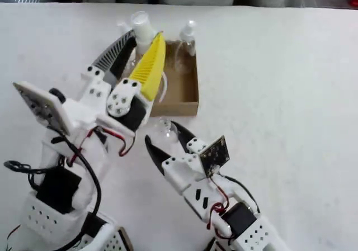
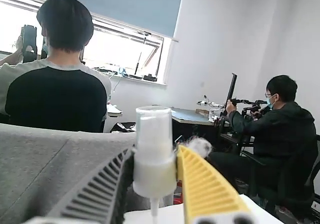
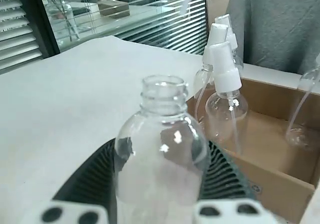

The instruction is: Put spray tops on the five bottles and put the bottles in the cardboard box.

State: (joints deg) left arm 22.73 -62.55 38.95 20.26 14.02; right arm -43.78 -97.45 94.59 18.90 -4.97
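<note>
High view: left tool (image 1: 146,36) is pinching a spray top (image 1: 141,24) over the cardboard box (image 1: 187,103) on the desk (image 1: 279,66). The right tool (image 1: 163,133) grips an open bottle (image 1: 166,128) just beside the box's near wall.

Left wrist: spray top clamped between the grey finger (image 2: 100,189) and yellow finger (image 2: 205,189) (tube pointing down).

Right wrist: open bottle between the black fingers (image 3: 95,184), with capped bottles (image 3: 226,104) standing in the box just beyond.
</note>
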